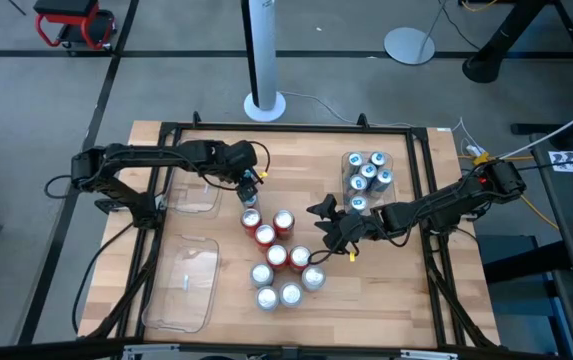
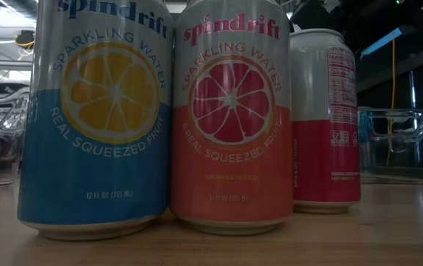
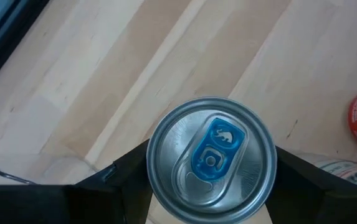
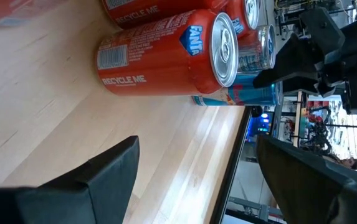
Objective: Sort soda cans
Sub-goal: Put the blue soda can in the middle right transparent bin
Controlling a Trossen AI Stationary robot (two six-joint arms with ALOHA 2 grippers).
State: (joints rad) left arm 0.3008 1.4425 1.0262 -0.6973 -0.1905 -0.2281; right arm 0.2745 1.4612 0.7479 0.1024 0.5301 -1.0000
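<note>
Left claw straddling blue-tabbed can from above, right arm low

Low view, blue-bottomed can: "spindrift", "SPARKLING WATER", "REAL SQUEEZED FRUIT" around a lemon slice; "12 FL OZ (355 ML)" near the base. Pink-bottomed can just beside it: same "spindrift", "SPARKLING WATER", "REAL SQUEEZED FRUIT" around a grapefruit slice; the small print below is too fine to read. Third can: nutrition panel, too small to read. Right wrist view, orange can: "FANTA", "RECYCLE ME", plus a barcode.
</note>
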